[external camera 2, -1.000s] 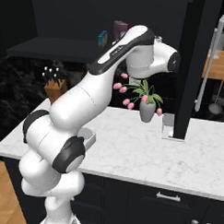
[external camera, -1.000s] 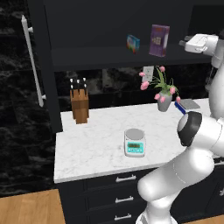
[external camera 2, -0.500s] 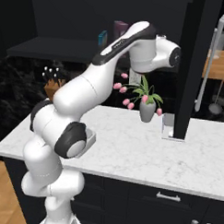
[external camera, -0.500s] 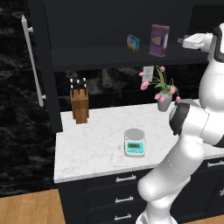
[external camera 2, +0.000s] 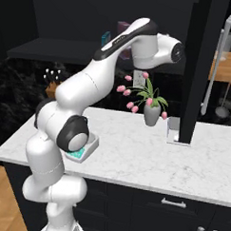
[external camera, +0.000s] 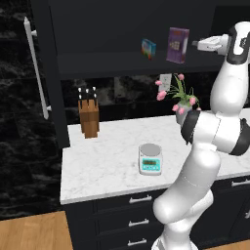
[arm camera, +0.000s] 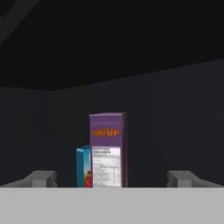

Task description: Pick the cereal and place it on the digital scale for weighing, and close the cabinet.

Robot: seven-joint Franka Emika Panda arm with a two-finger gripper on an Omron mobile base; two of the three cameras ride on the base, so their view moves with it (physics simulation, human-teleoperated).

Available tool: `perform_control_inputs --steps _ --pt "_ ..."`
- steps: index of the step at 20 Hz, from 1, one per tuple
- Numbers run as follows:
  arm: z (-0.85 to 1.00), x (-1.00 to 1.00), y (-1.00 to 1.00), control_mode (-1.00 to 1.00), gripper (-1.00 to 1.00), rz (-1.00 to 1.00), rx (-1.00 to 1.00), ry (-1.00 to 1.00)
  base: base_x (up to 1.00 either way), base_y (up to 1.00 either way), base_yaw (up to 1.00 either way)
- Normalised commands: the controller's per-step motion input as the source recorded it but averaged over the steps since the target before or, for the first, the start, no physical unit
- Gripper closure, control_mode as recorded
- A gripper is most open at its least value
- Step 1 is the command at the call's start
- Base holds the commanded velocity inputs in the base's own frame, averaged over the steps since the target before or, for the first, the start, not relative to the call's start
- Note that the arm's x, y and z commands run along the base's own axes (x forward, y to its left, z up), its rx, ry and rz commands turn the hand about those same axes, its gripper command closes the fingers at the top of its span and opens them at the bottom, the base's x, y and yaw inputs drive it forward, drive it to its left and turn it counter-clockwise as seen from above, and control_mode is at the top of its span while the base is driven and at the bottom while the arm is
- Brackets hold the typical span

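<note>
the gripper hung with jaws spread just beside the cereal upright on the cabinet shelf, the scale near the counter's front edge bare, doors open, nothing done.

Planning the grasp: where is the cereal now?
The cereal stands upright on the shelf of the open cabinet, right of the blue box; in the hand view it is centred ahead of the open gripper.

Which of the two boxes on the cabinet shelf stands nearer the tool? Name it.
The tall purple cereal box. It stands on the side toward the open tool, while the shorter light-blue box sits beyond it.
</note>
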Motion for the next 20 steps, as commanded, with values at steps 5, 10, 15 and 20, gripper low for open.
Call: perform_control_inputs --steps 5,10,15,20 --pt "0.0 0.0 0.47 -1.0 -1.0 0.0 0.0 0.0 0.0 0.0 0.0" --pt "0.0 0.16 0.03 -1.0 -1.0 0.0 0.0 0.04 0.0 0.0 0.0" --pt "0.0 0.34 0.09 -1.0 -1.0 -0.02 0.0 0.03 0.0 0.0 0.0" --pt "0.0 0.2 0.05 -1.0 -1.0 -0.01 0.0 0.0 0.0 0.0 0.0"
